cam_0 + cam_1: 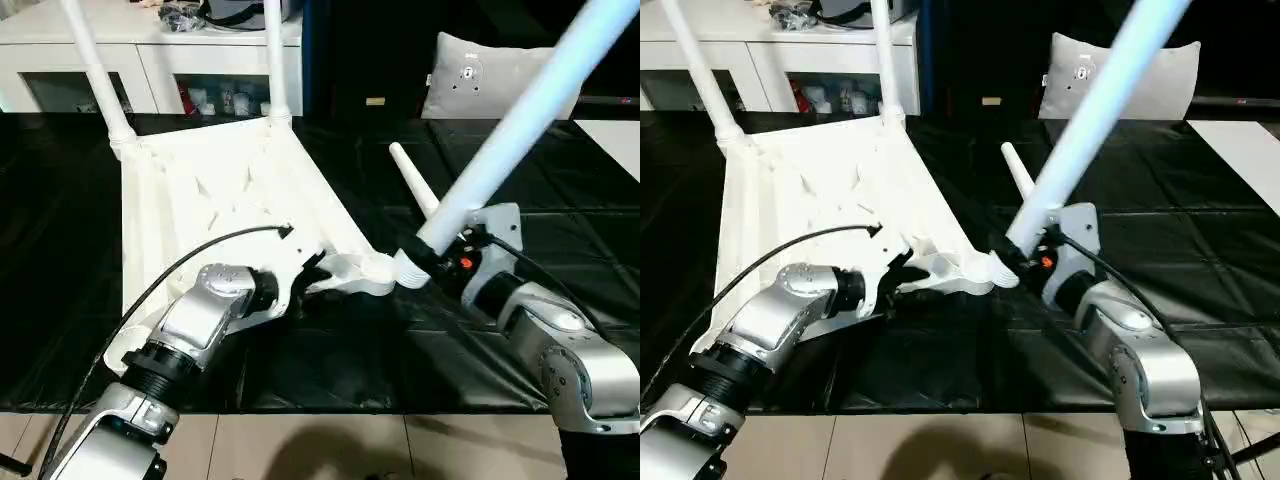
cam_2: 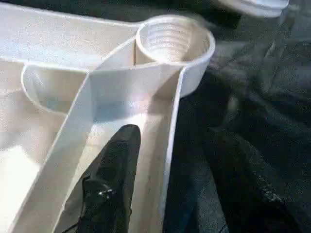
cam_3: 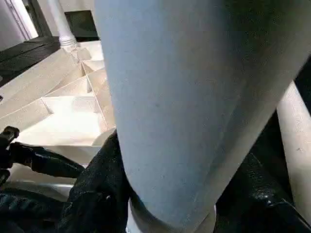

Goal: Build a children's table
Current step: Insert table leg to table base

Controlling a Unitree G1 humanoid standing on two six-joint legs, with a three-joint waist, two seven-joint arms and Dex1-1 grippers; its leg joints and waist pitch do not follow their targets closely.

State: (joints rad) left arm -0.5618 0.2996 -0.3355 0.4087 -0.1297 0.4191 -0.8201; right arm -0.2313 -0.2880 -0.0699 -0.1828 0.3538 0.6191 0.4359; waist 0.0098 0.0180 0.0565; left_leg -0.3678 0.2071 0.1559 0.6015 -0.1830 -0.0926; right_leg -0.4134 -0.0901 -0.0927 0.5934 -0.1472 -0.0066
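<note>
Nearest: left gripper point(image 1: 300, 283) at the near edge of the upturned table top point(image 1: 200, 200), which lies ribbed side up on the black mat point(image 1: 400, 370). One black finger point(image 2: 114, 174) sits inside a rib channel just short of the near corner socket point(image 2: 172, 41); whether it pinches the rim I cannot tell. Right gripper point(image 1: 440, 250) is clamped on the lower end of a third leg point(image 1: 520, 130), held slanted with its threaded end right beside that socket, not yet in. Beyond them a fourth leg point(image 1: 412, 180) lies loose on the mat. Farther back, two legs point(image 1: 95, 70) stand upright in the far corner sockets. White cabinet point(image 1: 150, 55) and grey cushion point(image 1: 480, 75) behind. Risk, as a judgement: the leg comes in tilted, so its threads may cross or jam; an unsteadied top may slide off under the push.
</note>
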